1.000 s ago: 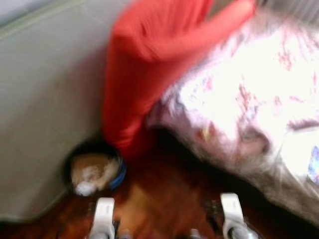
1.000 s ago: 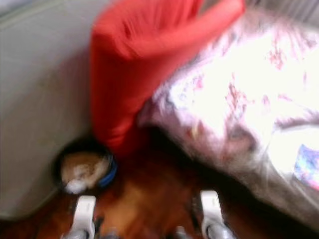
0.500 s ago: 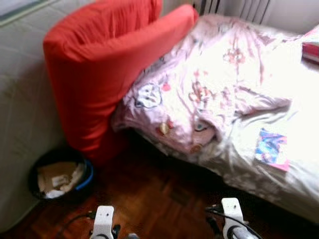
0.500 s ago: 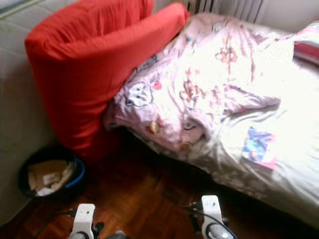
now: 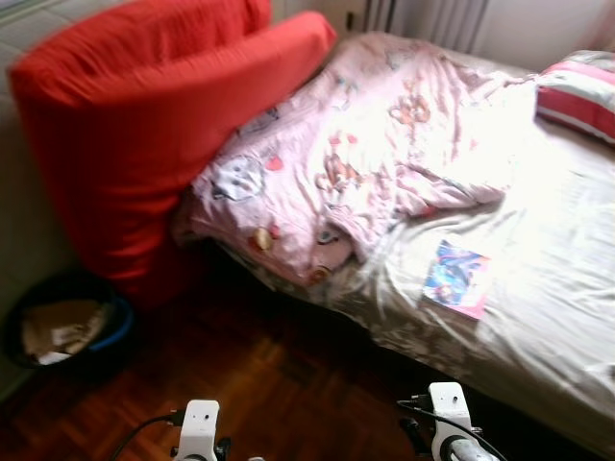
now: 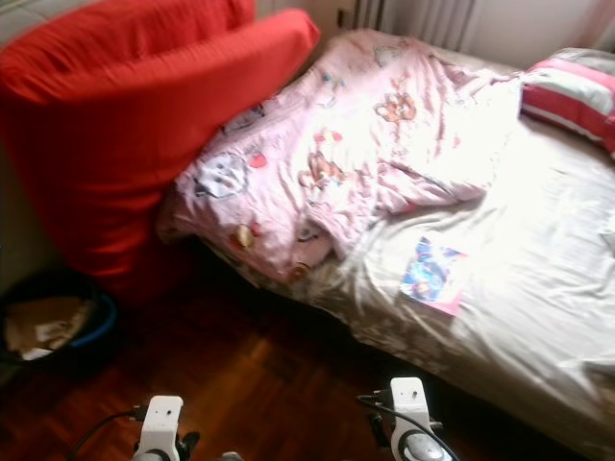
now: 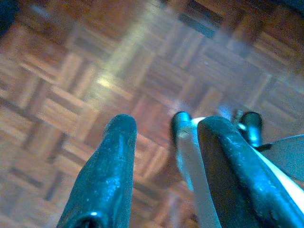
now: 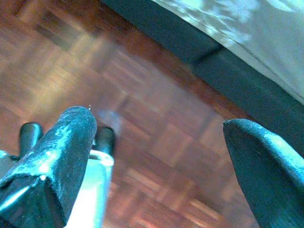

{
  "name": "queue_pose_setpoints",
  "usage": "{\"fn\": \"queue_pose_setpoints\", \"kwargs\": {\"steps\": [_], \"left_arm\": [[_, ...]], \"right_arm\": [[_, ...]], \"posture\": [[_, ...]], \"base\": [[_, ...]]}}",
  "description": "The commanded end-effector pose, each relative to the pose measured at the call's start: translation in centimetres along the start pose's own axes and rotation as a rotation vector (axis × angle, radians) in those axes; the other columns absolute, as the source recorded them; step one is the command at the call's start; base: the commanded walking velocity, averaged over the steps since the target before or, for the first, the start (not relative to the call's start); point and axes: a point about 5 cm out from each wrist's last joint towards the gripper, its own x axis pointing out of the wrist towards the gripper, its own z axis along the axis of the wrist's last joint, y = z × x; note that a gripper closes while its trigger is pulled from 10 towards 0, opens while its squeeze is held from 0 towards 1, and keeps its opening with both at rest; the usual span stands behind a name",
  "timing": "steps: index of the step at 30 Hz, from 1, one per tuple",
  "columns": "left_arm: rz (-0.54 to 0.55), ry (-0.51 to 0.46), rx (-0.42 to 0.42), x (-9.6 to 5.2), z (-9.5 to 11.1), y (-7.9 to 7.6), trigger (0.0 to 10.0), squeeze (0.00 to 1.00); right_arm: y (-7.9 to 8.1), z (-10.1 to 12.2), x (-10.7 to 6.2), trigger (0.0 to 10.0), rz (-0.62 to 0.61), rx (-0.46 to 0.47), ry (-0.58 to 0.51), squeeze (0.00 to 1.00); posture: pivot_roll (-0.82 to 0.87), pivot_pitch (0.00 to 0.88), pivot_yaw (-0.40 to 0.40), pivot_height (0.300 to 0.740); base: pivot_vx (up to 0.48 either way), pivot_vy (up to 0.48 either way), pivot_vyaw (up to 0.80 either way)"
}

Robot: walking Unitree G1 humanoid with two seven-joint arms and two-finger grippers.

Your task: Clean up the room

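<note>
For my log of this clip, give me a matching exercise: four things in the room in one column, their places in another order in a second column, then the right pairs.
Things:
1. red cushion
2. colourful booklet
3. striped pillow
4. dark bin

Places:
A. on the floor, below the cushion
B. flat on the pale sheet, near the bed's edge
C. leaning against the bed's left end, over the pink duvet
D. far right of the bed

Pairs: 1-C, 2-B, 3-D, 4-A

Parquet floor [image 5: 288, 384], bed [image 5: 548, 317] w/ pale sheet, sunlit.
</note>
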Motion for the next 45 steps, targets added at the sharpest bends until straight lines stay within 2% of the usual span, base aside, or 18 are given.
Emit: {"fn": "queue_pose_setpoints", "kwargs": {"steps": [1, 7, 15, 24, 45], "left_arm": [[0.021, 0.040, 0.009, -0.33, -1.22, 0.81, 10.0, 0.00], [0.022, 0.043, 0.010, -0.35, -1.30, 0.90, 10.0, 0.00], [0.020, 0.048, 0.011, -0.39, -1.44, 0.95, 10.0, 0.00], [0.017, 0.048, 0.012, -0.38, -1.44, 0.86, 10.0, 0.00], [0.016, 0.044, 0.013, -0.37, -1.38, 0.90, 10.0, 0.00]], "right_arm": [[0.80, -0.67, -0.05, 10.0, 0.023, -0.013, 0.020, 0.00], [0.82, -0.56, -0.04, 10.0, 0.030, -0.050, 0.018, 0.00], [0.86, -0.61, -0.05, 10.0, 0.019, 0.004, 0.012, 0.00], [0.84, -0.67, -0.05, 10.0, 0.009, 0.006, 0.018, 0.00], [0.99, -0.70, -0.04, 10.0, 0.003, 0.019, 0.023, 0.00]], "posture": [[0.03, 0.198, -0.017, 0.740], [0.02, 0.203, -0.014, 0.740], [0.02, 0.212, -0.012, 0.740], [0.02, 0.214, -0.011, 0.740], [0.02, 0.220, -0.010, 0.740]], "base": [[0.000, -0.382, 0.00], [0.000, -0.384, 0.47], [0.000, -0.383, 0.10], [0.000, -0.383, 0.00], [0.000, -0.382, -0.77]]}}
